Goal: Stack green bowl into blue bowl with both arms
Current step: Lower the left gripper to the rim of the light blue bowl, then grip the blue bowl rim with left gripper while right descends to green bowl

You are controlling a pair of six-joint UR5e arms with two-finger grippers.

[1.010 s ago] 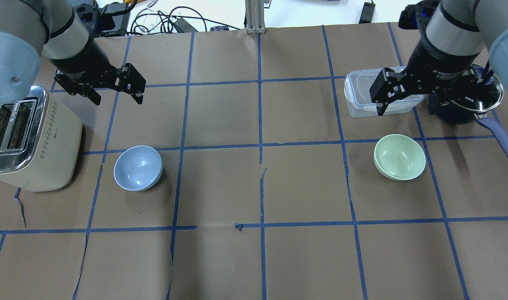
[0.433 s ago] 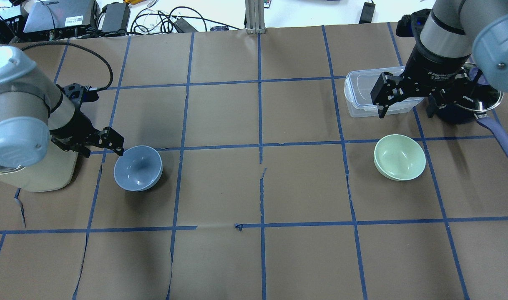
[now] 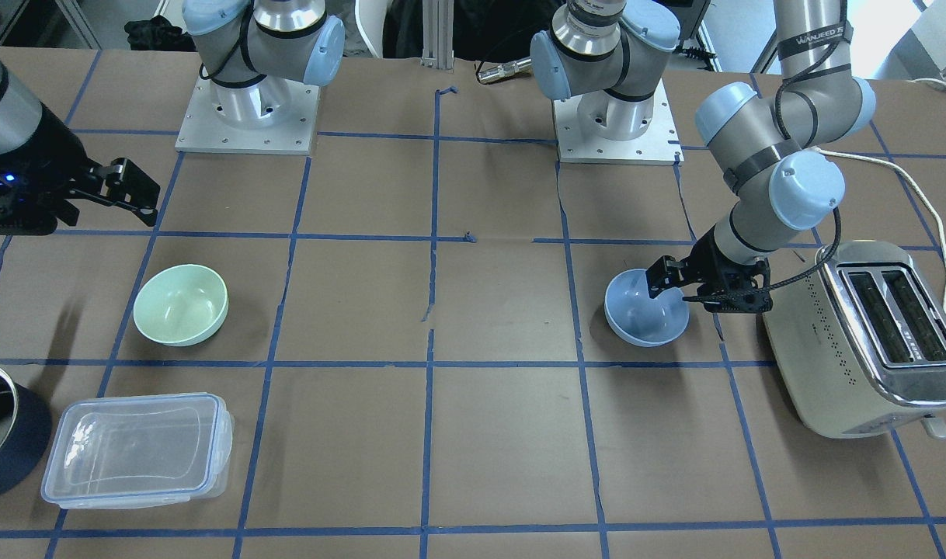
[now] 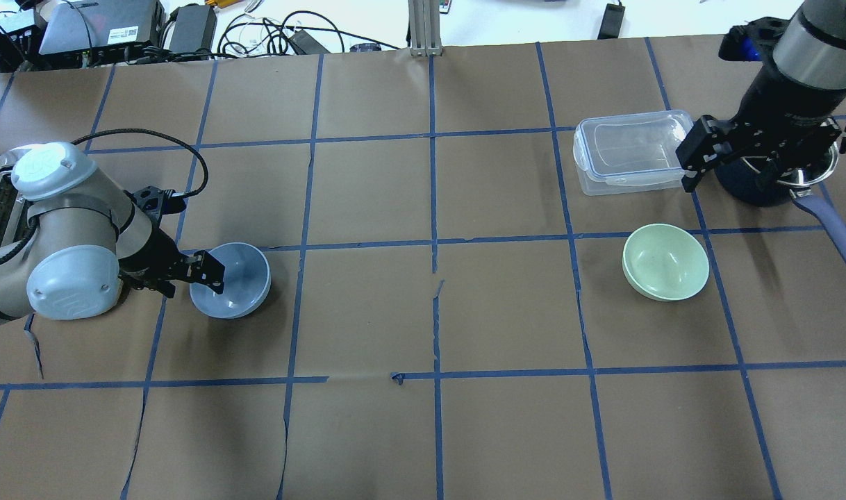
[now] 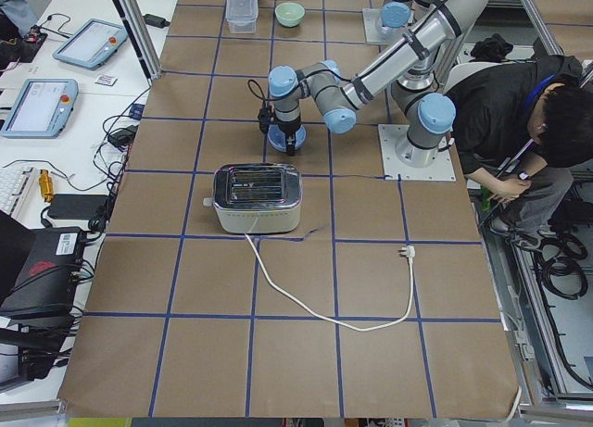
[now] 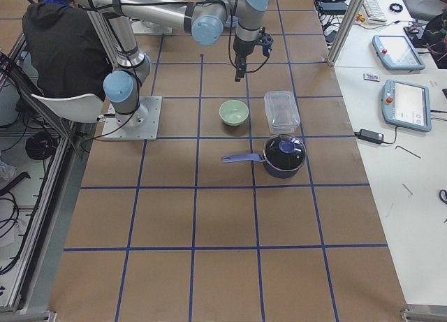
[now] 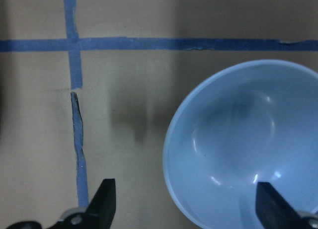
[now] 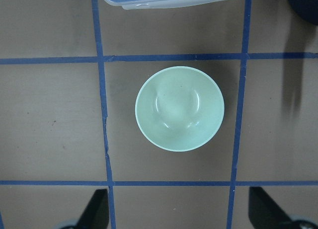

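The blue bowl [image 4: 239,274] sits upright on the left of the table; it is also seen in the front view [image 3: 640,314] and the left wrist view [image 7: 243,139]. My left gripper [image 4: 195,276] is low at its left rim and open. One finger [image 7: 271,209] is over the bowl's inside and the other [image 7: 105,199] over the paper outside. The green bowl [image 4: 666,262] sits upright on the right; it is also seen in the front view [image 3: 181,304]. It lies centred in the right wrist view [image 8: 179,108]. My right gripper [image 4: 732,167] is open and empty, high up over the green bowl.
A cream toaster [image 3: 861,334] stands just left of the blue bowl, close to my left arm. A clear lidded container [image 4: 631,151] and a dark pot with a purple handle [image 4: 822,208] stand behind the green bowl.
My left arm swung forward and down from the back of the table to the blue bowl's left rim. My right gripper moved right.
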